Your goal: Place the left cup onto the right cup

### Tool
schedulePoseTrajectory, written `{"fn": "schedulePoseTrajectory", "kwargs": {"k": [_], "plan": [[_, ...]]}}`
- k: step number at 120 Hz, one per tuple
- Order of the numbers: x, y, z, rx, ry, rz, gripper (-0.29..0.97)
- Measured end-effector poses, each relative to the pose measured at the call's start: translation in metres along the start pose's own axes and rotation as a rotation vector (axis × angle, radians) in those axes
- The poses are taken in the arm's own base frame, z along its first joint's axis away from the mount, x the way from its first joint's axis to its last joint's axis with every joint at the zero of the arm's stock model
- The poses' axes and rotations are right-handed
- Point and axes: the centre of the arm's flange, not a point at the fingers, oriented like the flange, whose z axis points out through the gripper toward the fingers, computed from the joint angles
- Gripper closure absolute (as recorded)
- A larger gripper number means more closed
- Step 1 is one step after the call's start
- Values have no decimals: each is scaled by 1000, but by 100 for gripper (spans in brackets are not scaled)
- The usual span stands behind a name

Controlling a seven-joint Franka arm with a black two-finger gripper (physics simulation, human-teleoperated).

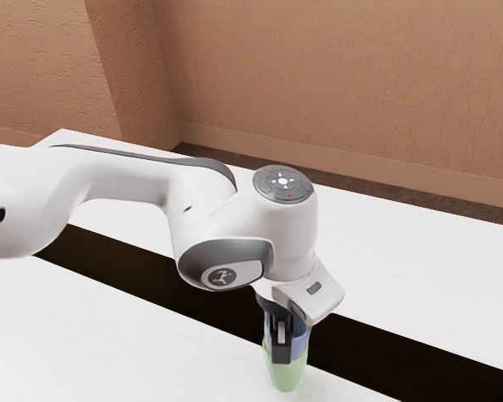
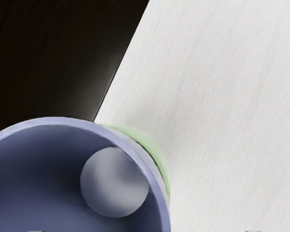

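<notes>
Arm [image 1: 151, 201] comes in from the exterior view's left, with the gripper [image 1: 281, 333] low over the near table [image 1: 84, 335], close to the edge that runs along the dark gap [image 1: 134, 260]. Fingers wide open, one on each side of the wall of the blue cup [image 1: 301, 343] near its rim. Blue cup sits down inside the green cup [image 1: 285, 377], which stands upright on the table by that edge. Second table [image 1: 419, 260] beyond the gap, brown wall [image 1: 335, 75] behind. Nothing else near the cups to block a lift.

Wrist view: blue cup's open mouth directly under the hand, pale floor visible inside. A sliver of green cup shows round its outer side. Bare table on one side, gap on the other.

Risk, as I judge it: the stack looks made, so the danger lies in pulling away. A pad dragging on the wall as the hand rises could lift the blue cup out or tip both. With the edge so close, they could go into the gap.
</notes>
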Motion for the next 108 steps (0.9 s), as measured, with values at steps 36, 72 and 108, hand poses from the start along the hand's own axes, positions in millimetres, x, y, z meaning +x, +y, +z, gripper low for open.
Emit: {"fn": "schedulePoseTrajectory", "kwargs": {"k": [36, 72, 108], "plan": [[-2, -4, -11, 8, 18, -1, 3], [-2, -12, -47, 24, 54, 9, 1], [1, -42, -124, 37, 76, 27, 0]]}}
